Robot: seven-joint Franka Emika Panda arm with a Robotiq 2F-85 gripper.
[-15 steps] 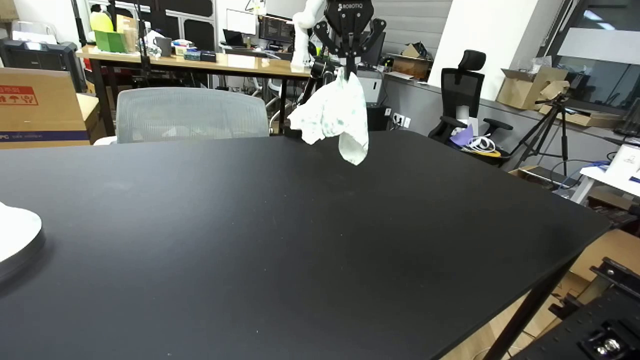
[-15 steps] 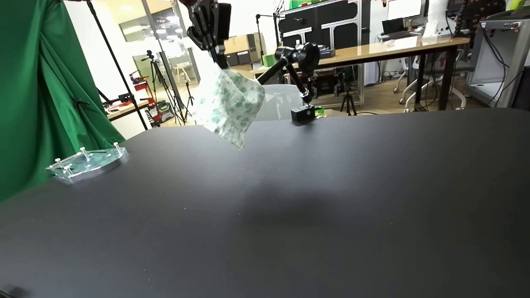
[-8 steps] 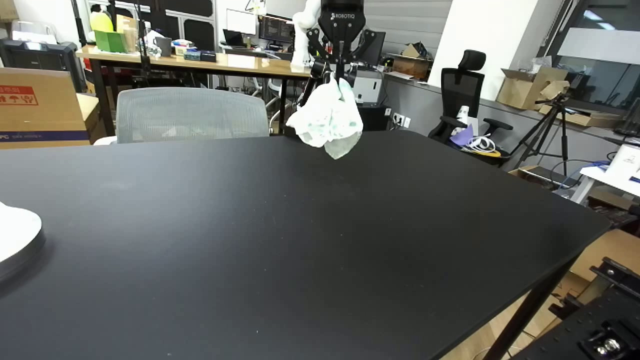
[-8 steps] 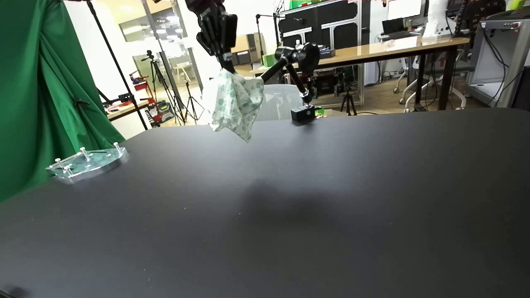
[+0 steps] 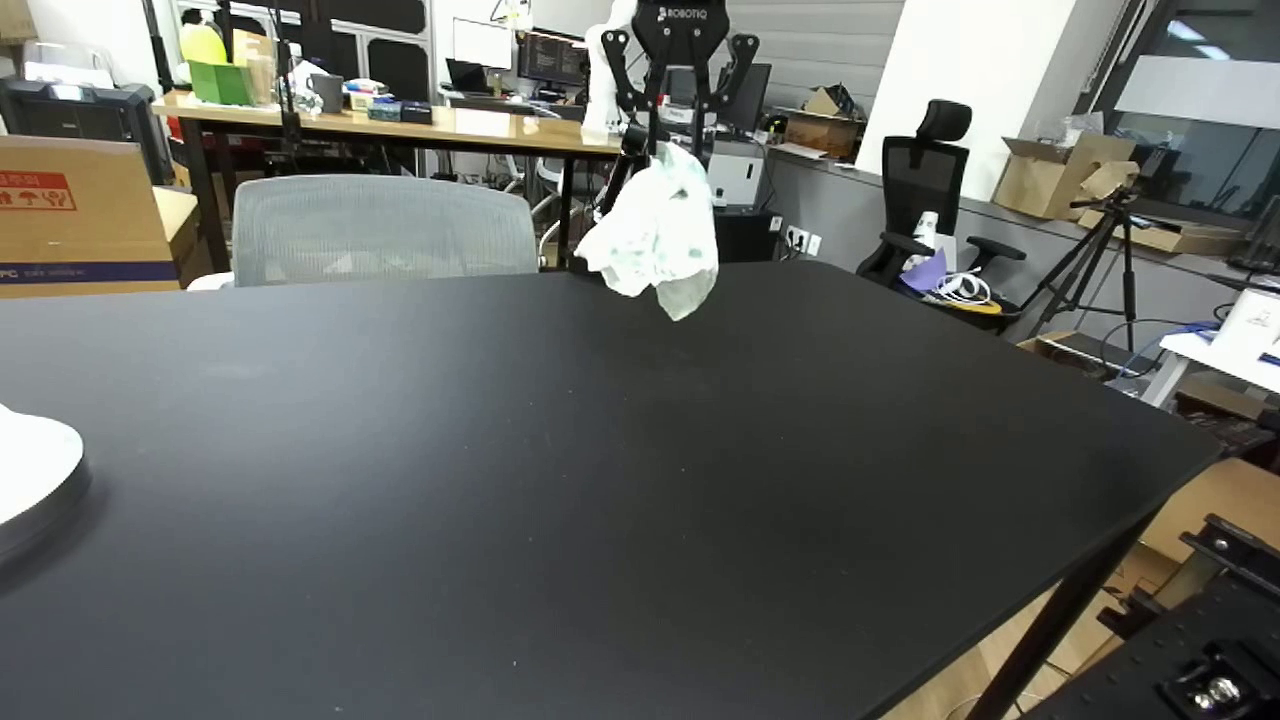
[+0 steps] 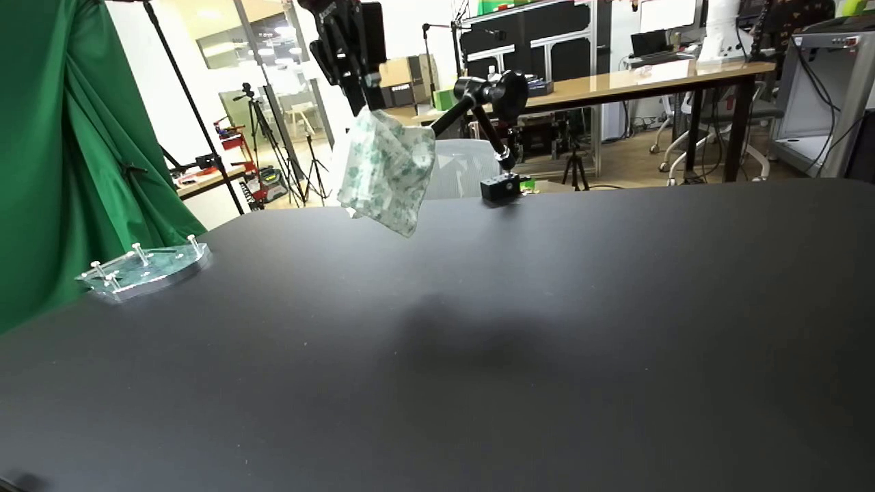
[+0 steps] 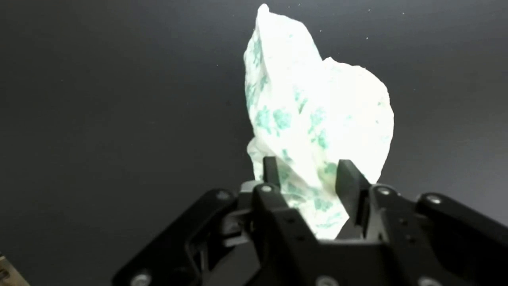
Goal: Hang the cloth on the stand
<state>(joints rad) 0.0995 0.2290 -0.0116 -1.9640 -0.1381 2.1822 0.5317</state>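
The cloth (image 5: 655, 230), white with green leaf print, hangs above the far part of the table in both exterior views (image 6: 389, 171). The stand (image 6: 509, 96) is a black jointed arm on a small block base; its slanting bar runs into the cloth's upper edge. The bar's end is hidden by the cloth. In an exterior view most of the stand (image 5: 634, 140) is behind the cloth. My gripper (image 5: 677, 142) is open just above the cloth. In the wrist view the fingers (image 7: 307, 161) stand apart, with the cloth below and between them.
The black table (image 5: 600, 480) lies under all this. A clear plate with upright bolts (image 6: 147, 270) sits at the table's left edge. A white rounded object (image 5: 35, 465) shows at the left edge. A grey mesh chair (image 5: 385, 230) stands behind the table.
My gripper moved toward the stand with the cloth, then its fingers opened. The cloth stays hanging at the stand's bar.
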